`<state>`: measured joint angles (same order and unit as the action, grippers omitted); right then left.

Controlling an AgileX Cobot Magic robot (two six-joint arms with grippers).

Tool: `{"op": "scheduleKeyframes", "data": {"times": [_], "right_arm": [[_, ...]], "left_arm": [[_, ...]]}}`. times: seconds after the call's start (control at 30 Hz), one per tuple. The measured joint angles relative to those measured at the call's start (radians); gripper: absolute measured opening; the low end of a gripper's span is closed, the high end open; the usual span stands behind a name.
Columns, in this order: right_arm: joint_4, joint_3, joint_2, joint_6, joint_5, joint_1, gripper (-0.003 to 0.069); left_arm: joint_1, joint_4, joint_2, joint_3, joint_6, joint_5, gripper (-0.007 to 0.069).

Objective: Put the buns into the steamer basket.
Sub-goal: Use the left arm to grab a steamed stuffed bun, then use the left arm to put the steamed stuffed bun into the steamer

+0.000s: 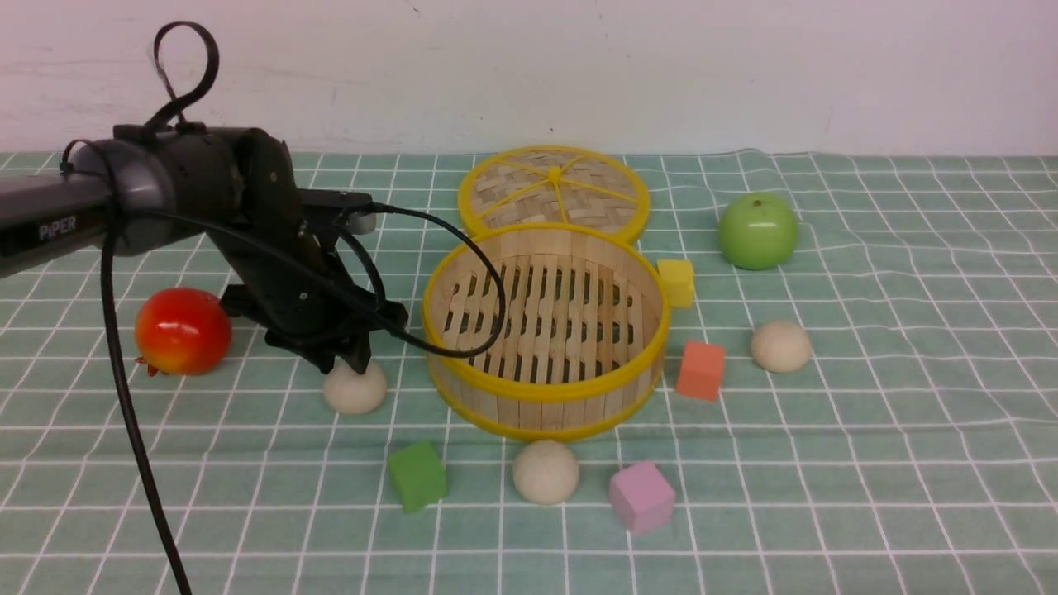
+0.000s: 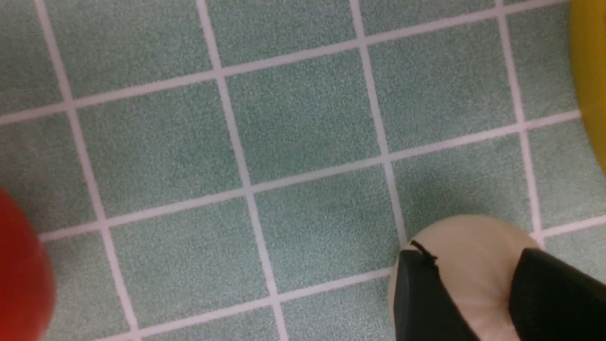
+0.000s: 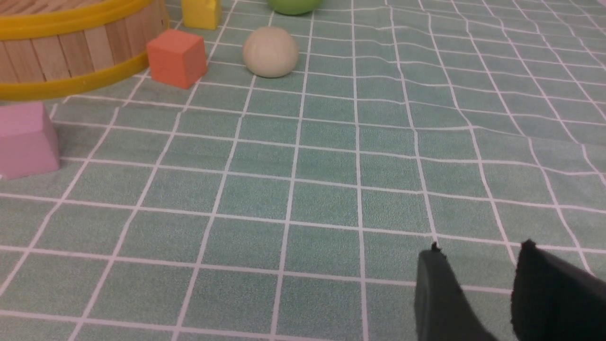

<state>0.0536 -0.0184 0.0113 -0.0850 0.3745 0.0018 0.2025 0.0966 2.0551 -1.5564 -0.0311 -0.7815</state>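
Three cream buns lie on the green checked cloth: one left of the basket (image 1: 357,390), one in front of it (image 1: 545,472), one to its right (image 1: 781,346). The round bamboo steamer basket (image 1: 545,395) stands in the middle with nothing in it. My left gripper (image 1: 352,364) is down on the left bun; in the left wrist view its gripper (image 2: 468,253) has black fingers still open over the bun (image 2: 473,270), which rests on the cloth. My right gripper (image 3: 478,248) is out of the front view, open and empty, low over cloth, with the right bun (image 3: 270,51) far ahead.
The woven lid (image 1: 554,190) leans behind the basket. A red pomegranate (image 1: 183,331) sits close left of my left gripper. A green apple (image 1: 758,231) is at the back right. Yellow (image 1: 676,282), orange (image 1: 701,371), green (image 1: 417,476) and pink (image 1: 641,497) cubes ring the basket.
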Motion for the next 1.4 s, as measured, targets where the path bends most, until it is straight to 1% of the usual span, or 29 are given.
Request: {"op": "scheduleKeyframes", "data": {"times": [0.07,0.2,0.27,0.43,0.6,0.67,0.8,0.9,1.03,1.17,1.33,1.4], "right_arm": [[0.0,0.0,0.0,0.0,0.0,0.0,0.024],[0.0,0.0,0.0,0.0,0.0,0.0,0.024],[0.0,0.0,0.0,0.0,0.0,0.0,0.024],[0.0,0.0,0.0,0.0,0.0,0.0,0.024],[0.0,0.0,0.0,0.0,0.0,0.0,0.024],[0.0,0.0,0.0,0.0,0.0,0.0,0.024],[0.0,0.0,0.0,0.0,0.0,0.0,0.024],[0.0,0.0,0.0,0.0,0.0,0.0,0.024],[0.0,0.0,0.0,0.0,0.0,0.0,0.024],[0.0,0.0,0.0,0.0,0.0,0.0,0.024],[0.0,0.0,0.0,0.0,0.0,0.0,0.024],[0.0,0.0,0.0,0.0,0.0,0.0,0.024]], "left_arm": [[0.0,0.002,0.001,0.0,0.0,-0.002,0.0224],[0.0,0.007,0.001,0.0,0.0,-0.029,0.0022],[0.0,0.008,0.001,-0.006,0.0,-0.045,-0.0014],[0.0,0.035,-0.021,-0.041,0.0,-0.118,-0.0013],[0.006,0.142,-0.086,-0.141,-0.032,-0.208,-0.0013],[0.017,0.173,-0.098,-0.182,-0.047,-0.217,-0.0013],[0.066,0.195,-0.099,-0.254,-0.057,-0.193,-0.0013],[0.096,0.196,-0.095,-0.269,-0.059,-0.164,-0.0013],[0.144,0.201,-0.051,-0.278,-0.08,-0.088,-0.0013],[0.152,0.186,0.009,-0.278,-0.082,-0.047,-0.0013],[0.151,0.103,0.097,-0.278,-0.082,-0.028,-0.001],[0.151,0.095,0.108,-0.278,-0.082,-0.026,0.0004]]}}
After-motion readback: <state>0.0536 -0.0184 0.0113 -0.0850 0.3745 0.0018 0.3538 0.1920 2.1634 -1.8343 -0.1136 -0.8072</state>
